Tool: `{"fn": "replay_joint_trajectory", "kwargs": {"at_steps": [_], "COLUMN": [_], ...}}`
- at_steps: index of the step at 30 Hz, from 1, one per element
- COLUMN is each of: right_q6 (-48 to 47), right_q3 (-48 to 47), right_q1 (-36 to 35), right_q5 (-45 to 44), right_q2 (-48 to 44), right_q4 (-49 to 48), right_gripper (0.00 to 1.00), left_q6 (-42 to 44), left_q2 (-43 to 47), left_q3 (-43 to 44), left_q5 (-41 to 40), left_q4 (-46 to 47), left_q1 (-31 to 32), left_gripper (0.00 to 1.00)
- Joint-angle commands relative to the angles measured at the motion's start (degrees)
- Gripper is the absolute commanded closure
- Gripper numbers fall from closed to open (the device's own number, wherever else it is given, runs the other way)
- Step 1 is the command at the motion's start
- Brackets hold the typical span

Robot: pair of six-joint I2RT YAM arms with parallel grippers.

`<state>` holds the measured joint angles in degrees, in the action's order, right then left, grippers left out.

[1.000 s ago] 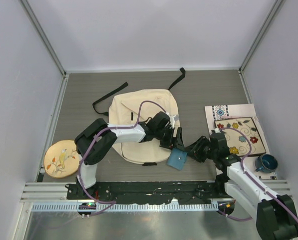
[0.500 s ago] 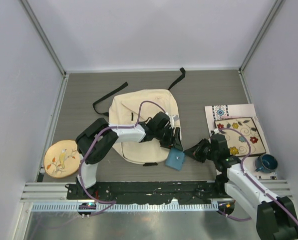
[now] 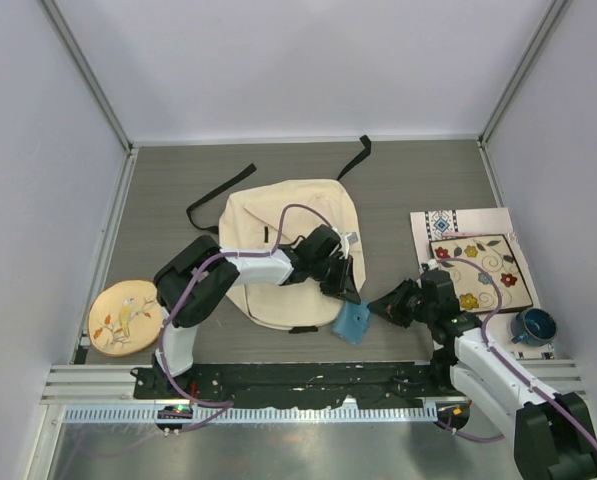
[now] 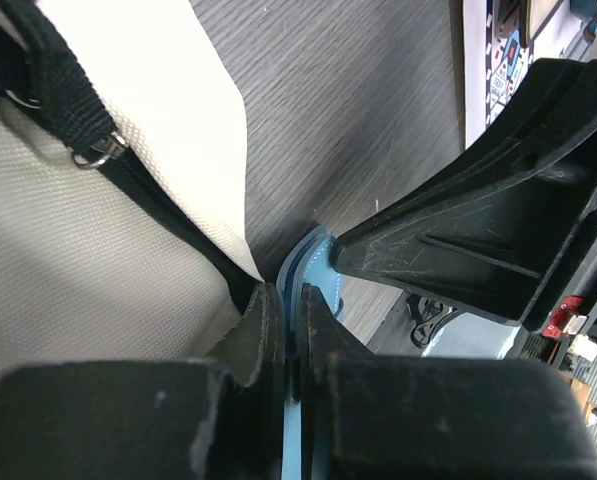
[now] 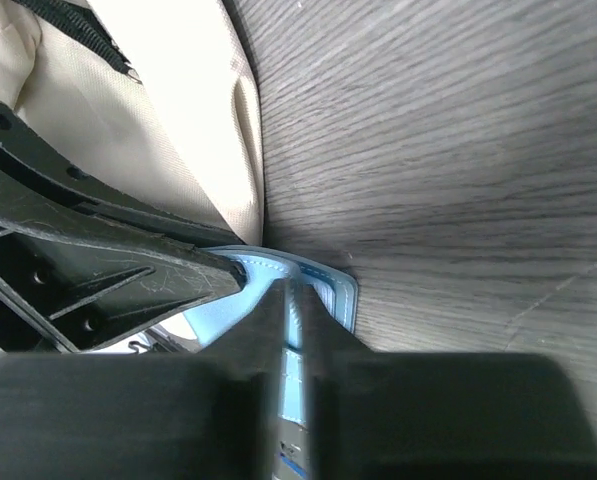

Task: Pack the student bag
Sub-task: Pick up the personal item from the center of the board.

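Grey wood-grain table (image 3: 158,190) between white walls (image 3: 298,70) — the student bag (image 3: 278,225) lies flat near its middle, just ahead of the 2 arms. At the bag's near right corner sits a flat blue pouch (image 3: 353,322), caught from 2 sides: the left gripper (image 4: 289,305) pinches one edge, the right gripper (image 5: 290,295) the opposite edge — the left jaws pressed tight on it, the right jaws easing open.

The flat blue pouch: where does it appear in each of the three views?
Top external: blue pouch, below centre, off the student bag's near right corner.
Left wrist: bottom centre, edge-on between the fingers.
Right wrist: lower centre, also between fingers.
Shared landmark: the cream bag's edge beside it.
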<state>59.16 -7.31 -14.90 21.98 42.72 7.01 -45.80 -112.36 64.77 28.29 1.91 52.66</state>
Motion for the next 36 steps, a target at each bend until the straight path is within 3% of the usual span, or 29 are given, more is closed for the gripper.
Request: {"fn": "replay_joint_trajectory", "kwargs": {"at_steps": [1,3,4,8,19,36], "right_q6": [-1.0,-3.5,-4.2,-6.0,-3.2,3.5], "right_q3": [-2.1,-3.8,-5.2,-6.9,-5.5,-6.9], "right_q1": [0.0,0.0,0.0,0.0,0.0,-0.4], "right_q5": [-1.9,-5.9,-7.0,-8.0,14.0,19.6], "right_q2": [-3.0,-5.3,-7.6,-11.1,-3.8,7.9], "right_q4": [0.3,5.6,7.0,9.5,-13.6,-35.9], "right_gripper": [0.73,0.59,0.44,0.29,0.25,0.26], "left_q6": [1.2,2.1,3.1,5.2,4.4,-1.9], "left_q2": [0.8,2.4,3.2,8.3,18.0,17.2], "left_q3": [0.4,1.0,1.8,3.2,3.3,1.8], "left_q5": [1.2,0.1,-0.2,-1.3,-0.5,4.5], "left_q4": [-1.6,-4.7,-5.8,-10.7,-9.5,2.0], "left_q1": [0.5,-0.1,-0.5,-2.6,-9.4,-10.3], "left_gripper": [1.00,1.00,1.00,1.00,1.00,0.97]}}
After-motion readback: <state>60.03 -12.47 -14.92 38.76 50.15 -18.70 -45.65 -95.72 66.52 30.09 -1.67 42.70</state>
